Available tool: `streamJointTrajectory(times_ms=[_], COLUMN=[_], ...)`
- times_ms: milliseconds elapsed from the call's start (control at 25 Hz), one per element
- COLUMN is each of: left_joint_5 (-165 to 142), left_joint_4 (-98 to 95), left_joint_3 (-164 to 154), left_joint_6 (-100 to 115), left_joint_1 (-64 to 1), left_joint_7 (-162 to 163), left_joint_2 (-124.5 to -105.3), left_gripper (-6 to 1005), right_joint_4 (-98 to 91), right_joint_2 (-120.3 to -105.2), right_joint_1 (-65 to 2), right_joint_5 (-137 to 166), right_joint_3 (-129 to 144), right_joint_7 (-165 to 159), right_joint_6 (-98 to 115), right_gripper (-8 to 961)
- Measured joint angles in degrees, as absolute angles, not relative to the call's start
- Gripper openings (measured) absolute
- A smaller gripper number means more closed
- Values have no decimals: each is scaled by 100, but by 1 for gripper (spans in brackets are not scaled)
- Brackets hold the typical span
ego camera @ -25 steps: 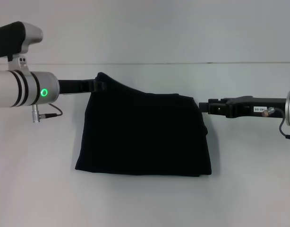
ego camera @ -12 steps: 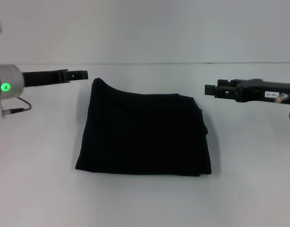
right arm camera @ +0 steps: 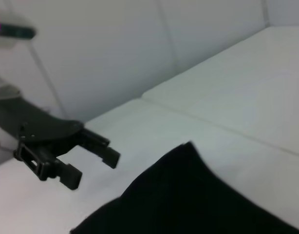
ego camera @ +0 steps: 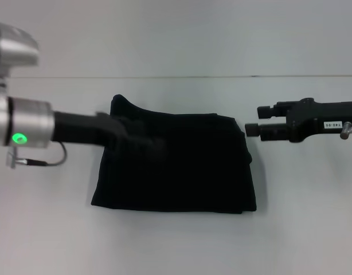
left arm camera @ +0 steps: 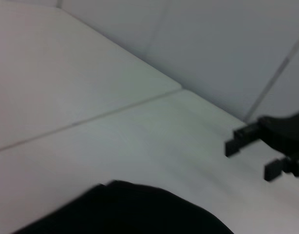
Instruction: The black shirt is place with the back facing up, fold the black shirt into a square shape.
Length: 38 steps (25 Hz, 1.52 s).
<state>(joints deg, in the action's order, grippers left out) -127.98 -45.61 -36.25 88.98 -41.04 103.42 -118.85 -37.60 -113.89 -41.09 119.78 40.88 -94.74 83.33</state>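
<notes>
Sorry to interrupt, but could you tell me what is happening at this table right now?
A two-armed robot is folding a black shirt, which lies on the white table already folded into a roughly square bundle. The left tool is open and reaches in over the shirt's far left part. The right tool, also open, hovers just off the shirt's right edge. Neither holds the fabric.

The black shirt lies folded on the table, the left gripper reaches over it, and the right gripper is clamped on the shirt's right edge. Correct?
Not quite. The right gripper is not clamped on the black shirt; the head view shows it beside the right edge, apart from the cloth and holding nothing. The rest stands: the shirt lies folded on the table, and the left gripper reaches over it.
</notes>
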Motion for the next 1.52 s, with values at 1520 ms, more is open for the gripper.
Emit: streamJointTrajectory(times_ms=[1520], left_joint_5=[-12921], left_joint_4=[-5085], left_joint_3=[-4382], left_joint_6=[8138], left_joint_1=[-3866], left_joint_7=[10038], left_joint_2=[-11985], left_gripper=[823], right_joint_4=[-4098], right_joint_2=[-11488], right_joint_1=[-4399], right_joint_5=[12529], right_joint_3=[4786], right_joint_7=[-9462], right_joint_6=[8211], right_gripper=[714])
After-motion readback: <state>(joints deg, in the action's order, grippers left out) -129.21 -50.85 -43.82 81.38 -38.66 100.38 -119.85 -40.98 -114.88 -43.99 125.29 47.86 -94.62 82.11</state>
